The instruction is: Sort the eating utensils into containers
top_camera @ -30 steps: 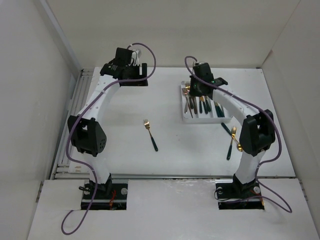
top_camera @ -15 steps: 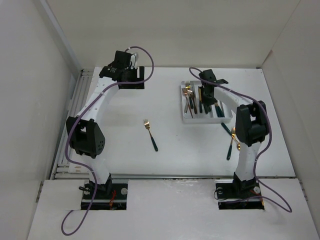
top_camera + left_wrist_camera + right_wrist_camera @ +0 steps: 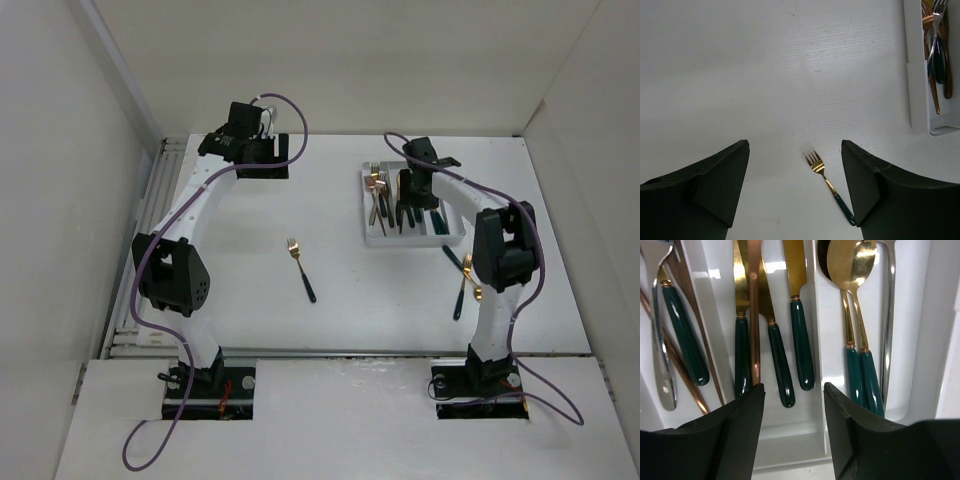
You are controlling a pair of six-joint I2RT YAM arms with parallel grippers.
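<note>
- Tray (image 3: 400, 240), white with three long compartments, sits on the worktop (image 3: 250, 220) at the far right.
- Just above its near end hang the right fingers (image 3: 740, 430), spread apart and holding nothing, straddling the middle compartment.
- In that compartment lie three knives (image 3: 782, 355) with gold blades and dark green handles, beside one all-copper piece (image 3: 755, 315).
- The right compartment holds gold spoons (image 3: 855, 315); the left one holds green-handled and copper pieces.
- At the far left, the left fingers (image 3: 715, 185) are spread wide and empty.
- One fork (image 3: 301, 270) lies loose mid-worktop, tines pointing far; two more utensils (image 3: 460, 295) lie just near the tray, beside the right arm.
</note>
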